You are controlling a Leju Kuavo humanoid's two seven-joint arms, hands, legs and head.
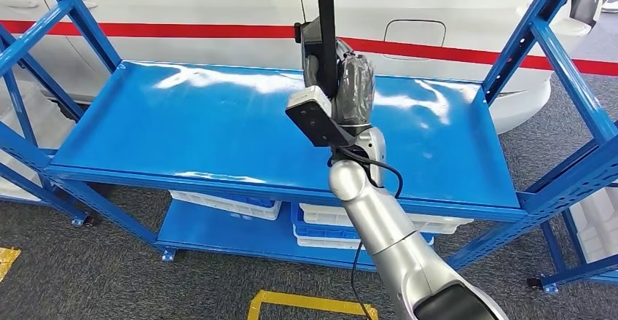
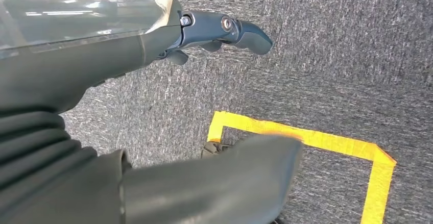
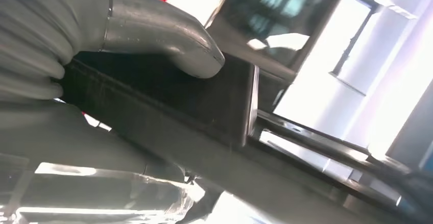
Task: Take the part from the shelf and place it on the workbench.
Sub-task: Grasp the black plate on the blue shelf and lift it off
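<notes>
We see 1 part (image 1: 326, 36), a long dark bar standing upright above the blue shelf (image 1: 182, 130), gripped by our right hand (image 1: 353, 90), thumb (image 3: 168, 35) pressed on it. Our left hand (image 2: 153, 45) hangs over the carpet, fingers loosely apart, holding nothing. The workbench is elsewhere.

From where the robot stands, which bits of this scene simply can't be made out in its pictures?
- Black part: the head view's top edge cuts it off, so its length is unknown.
- Right hand: in the head view its wrapped back hides the fingers' hold.
- Right wrist view: glare washes out the background behind the part.
- White bins: the blue shelf covers their contents.
</notes>
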